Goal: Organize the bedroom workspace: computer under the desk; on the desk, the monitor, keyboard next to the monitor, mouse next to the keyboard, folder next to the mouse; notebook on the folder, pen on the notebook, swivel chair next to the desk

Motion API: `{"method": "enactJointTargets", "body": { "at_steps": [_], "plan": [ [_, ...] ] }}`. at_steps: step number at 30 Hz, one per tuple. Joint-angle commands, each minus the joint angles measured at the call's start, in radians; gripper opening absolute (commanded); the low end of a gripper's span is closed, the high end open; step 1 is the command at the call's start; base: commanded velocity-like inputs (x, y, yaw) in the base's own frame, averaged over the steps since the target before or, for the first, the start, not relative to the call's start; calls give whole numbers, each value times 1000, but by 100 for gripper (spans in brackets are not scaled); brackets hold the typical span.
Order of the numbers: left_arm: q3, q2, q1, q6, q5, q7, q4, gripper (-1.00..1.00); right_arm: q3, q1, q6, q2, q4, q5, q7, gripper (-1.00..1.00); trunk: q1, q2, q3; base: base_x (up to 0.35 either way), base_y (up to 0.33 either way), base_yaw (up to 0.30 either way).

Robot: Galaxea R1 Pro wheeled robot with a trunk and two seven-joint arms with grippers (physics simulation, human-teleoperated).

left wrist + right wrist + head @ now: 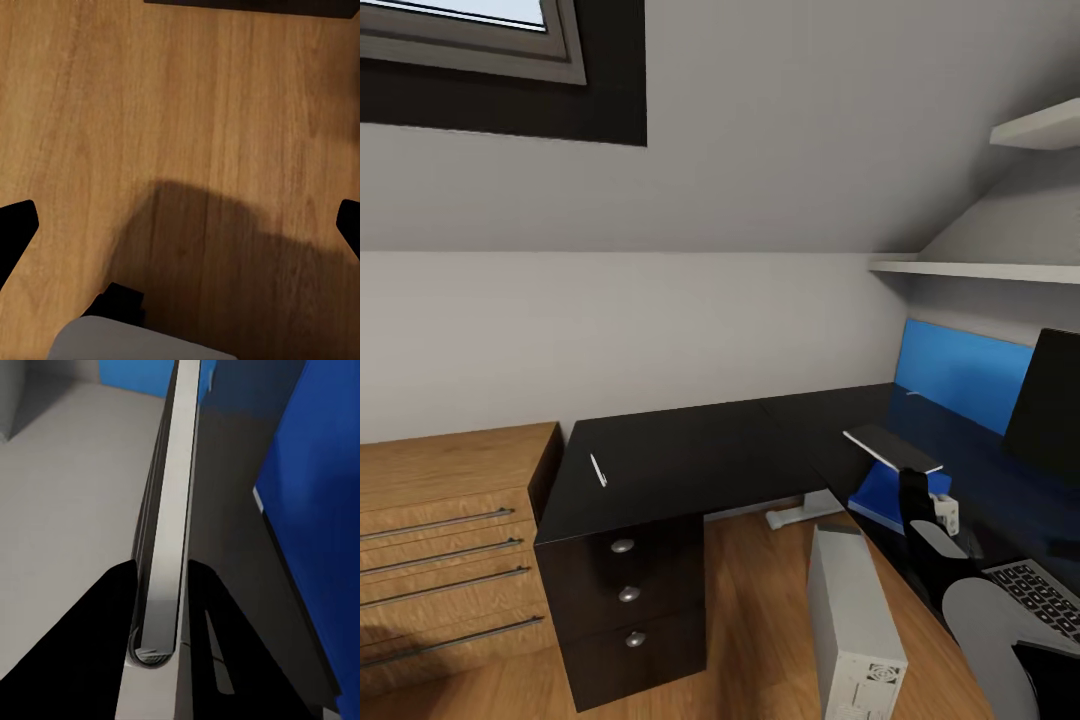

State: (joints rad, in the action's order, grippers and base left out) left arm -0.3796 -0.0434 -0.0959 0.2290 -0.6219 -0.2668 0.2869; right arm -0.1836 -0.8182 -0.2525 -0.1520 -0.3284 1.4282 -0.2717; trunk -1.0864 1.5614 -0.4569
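Black fingers of the right tool [159, 607] clamp the notebook [891, 447] by its edge, holding it flat and just above the blue folder [877, 494] lying on the desk [690, 455]. From here, I'd say square it over the folder, lower level, then let go. The pen [598, 470] lies well apart on the desk's far wing, awaiting its turn. Down low the left tool [180, 225] hangs spread and empty over the wood floor [187, 105]. The computer [852, 625] stands by the desk edge.
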Motion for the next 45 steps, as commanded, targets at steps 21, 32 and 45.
{"method": "enactJointTargets", "body": {
  "at_steps": [21,32,45],
  "plan": [
    [-9,0,-1,4,-7,-6,0,100,16,-1,-212,3,6,2,48,-100,0,1,-1,0,0,0],
    [-9,0,-1,4,-7,-6,0,100,74,-1,-211,3,2,-48,204,-100,0,1,-1,0,0,0],
    [-9,0,-1,4,-7,-6,0,100,82,-1,-209,3,0,-55,252,-100,0,1,-1,0,0,0]
  ]
}}
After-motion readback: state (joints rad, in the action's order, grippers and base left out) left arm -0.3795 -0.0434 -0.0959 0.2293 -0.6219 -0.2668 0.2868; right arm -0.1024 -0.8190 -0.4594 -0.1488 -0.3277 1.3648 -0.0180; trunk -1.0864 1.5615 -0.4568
